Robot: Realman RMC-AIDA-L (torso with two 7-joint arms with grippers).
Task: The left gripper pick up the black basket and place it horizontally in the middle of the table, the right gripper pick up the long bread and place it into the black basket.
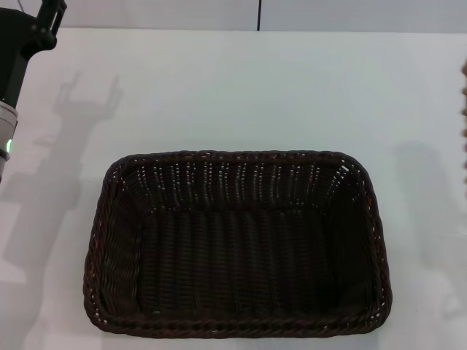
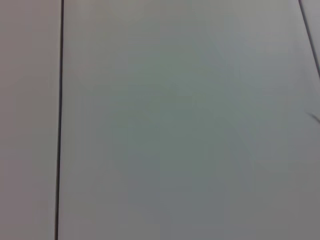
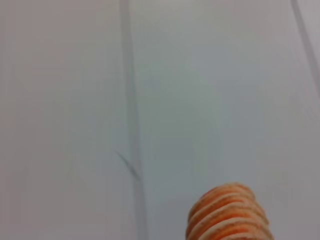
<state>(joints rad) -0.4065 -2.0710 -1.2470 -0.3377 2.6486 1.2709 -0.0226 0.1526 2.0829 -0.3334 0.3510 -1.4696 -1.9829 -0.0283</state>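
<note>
The black basket [image 1: 235, 244] lies lengthwise across the middle of the white table [image 1: 241, 87], open side up and empty. My left gripper [image 1: 45, 16] is at the far left corner of the head view, raised and well away from the basket. Its shadow on the table shows two prongs spread apart. A thin sliver of the long bread [image 1: 465, 117] shows at the right edge of the head view. One ridged orange-brown end of the bread shows in the right wrist view [image 3: 227, 212] against the pale wall. My right gripper is out of view.
A dark seam line [image 1: 259, 14] runs through the wall behind the table's far edge. The left wrist view shows only a bare pale surface with a dark seam [image 2: 60, 120].
</note>
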